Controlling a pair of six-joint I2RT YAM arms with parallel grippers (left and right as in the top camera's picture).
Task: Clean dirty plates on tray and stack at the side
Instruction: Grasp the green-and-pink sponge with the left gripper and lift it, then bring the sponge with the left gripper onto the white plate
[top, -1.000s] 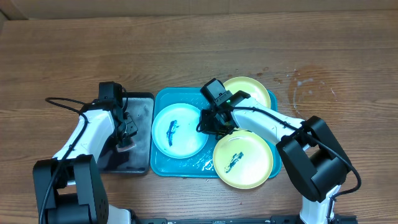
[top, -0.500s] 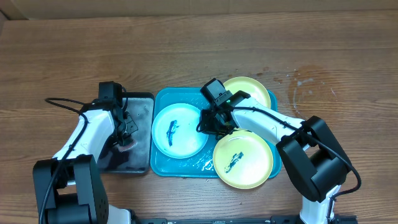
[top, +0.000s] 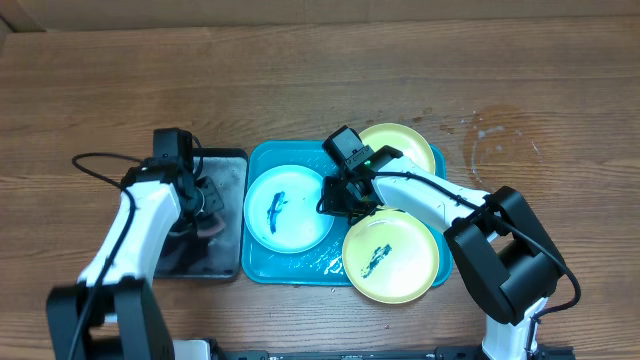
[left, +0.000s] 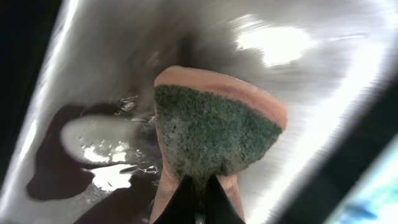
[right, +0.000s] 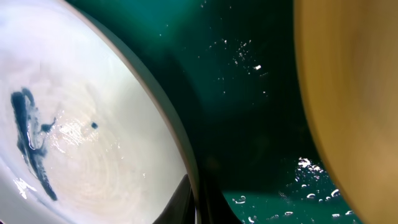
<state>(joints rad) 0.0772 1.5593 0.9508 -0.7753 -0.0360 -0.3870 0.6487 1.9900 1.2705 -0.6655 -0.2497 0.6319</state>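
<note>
Plate status: light blue plate (top: 289, 208) lies flat in the left half of the turquoise tray (top: 262, 158), dark smear uncleaned at its centre. My right gripper (top: 345, 197) is at its right rim; on the right wrist cam the jaws look closed down on that rim, a thin pinch only. Front yellow-green plate (top: 391, 257) is just beside it, smeared, overhanging the tray's front right corner. Rear yellow-green plate (top: 402, 147) is at the back right corner, partly under my arm, so I can't tell if it has a smear. Nothing is stacked on the table (top: 560, 100) yet. My left gripper (top: 203, 200) is over the black tray (top: 228, 160) left of the turquoise one, jaws pinching a sponge (left: 214, 134) by its middle, green scouring face toward the cam, puddle (left: 93, 137) below on the wet black surface. Risks as I judge them: the rim grip is shallow and the plate is wet, so tilting or lifting could let it slide out. Raising that edge could nudge the front yellow-green plate off the corner. The sponge, held by its middle, may fold or twist under scrub pressure and skid past the smear. Both arms converge on one plate, so wrist clash is likely if the left comes in low.
</note>
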